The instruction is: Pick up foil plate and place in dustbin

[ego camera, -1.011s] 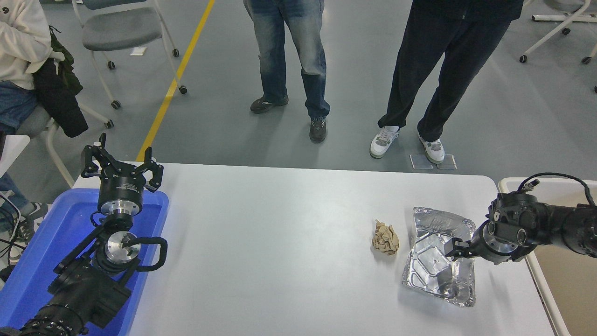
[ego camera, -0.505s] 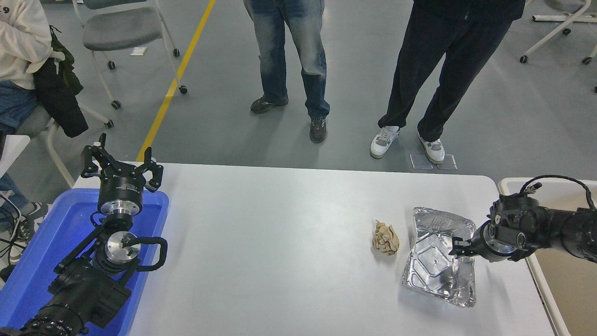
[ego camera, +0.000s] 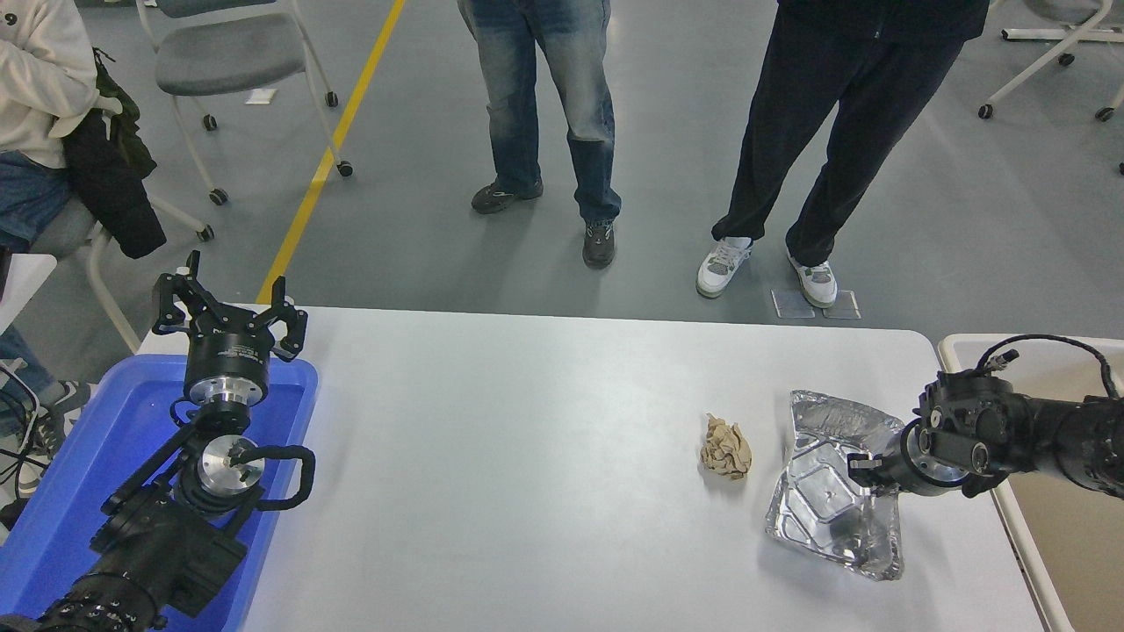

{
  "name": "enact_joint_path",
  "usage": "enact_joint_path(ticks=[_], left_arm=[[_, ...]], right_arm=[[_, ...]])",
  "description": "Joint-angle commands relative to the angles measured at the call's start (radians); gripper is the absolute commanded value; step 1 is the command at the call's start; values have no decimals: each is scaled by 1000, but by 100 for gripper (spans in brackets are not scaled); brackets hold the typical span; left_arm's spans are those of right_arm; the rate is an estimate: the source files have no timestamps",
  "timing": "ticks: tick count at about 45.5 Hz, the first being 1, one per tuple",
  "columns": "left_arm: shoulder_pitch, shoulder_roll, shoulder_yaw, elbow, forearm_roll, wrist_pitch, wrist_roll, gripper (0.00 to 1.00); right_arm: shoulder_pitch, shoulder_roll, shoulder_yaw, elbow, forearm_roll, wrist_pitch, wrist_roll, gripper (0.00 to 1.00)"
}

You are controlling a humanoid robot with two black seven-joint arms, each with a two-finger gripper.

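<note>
The foil plate (ego camera: 825, 500), shiny and crinkled, sits at the table's right side with its right edge raised and its shape skewed. My right gripper (ego camera: 862, 470) comes in from the right edge and is shut on the plate's right rim. The dustbin (ego camera: 955, 349), beige with a pale rim and tan inside, stands just off the table's right end, behind and under my right arm. My left gripper (ego camera: 219, 303) is parked open at the lower left, over the blue tray.
A crumpled tan paper ball (ego camera: 726, 448) lies just left of the foil plate. A blue plastic tray (ego camera: 88, 456) sits at the table's left end. Two people stand beyond the far edge, and a third sits at the far left.
The right gripper dipped slightly at the plate's right rim and closed there. The plate has shifted slightly right and tilted. The left arm has not moved.
</note>
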Motion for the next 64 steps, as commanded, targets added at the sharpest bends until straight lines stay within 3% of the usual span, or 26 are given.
enact_joint_path(ticks=[1,18,35,43,53,64], left_arm=[[0,0,0,0,0,0,0,99],[0,0,0,0,0,0,0,99],[0,0,0,-3,0,0,0,99],[0,0,0,0,0,0,0,99],[0,0,0,0,0,0,0,99],[0,0,0,0,0,0,0,99]], right_arm=[[13,-9,1,2,-8,4,8,0],[133,-75,3,77,-5,73,9,0],[462,-266,11,223,-17,281,-2,0],[627,-366,9,286,-101,407,-5,0],[815,-461,1,369,-184,409,-25,0],[881,-510,1,386,-194,409,-57,0]])
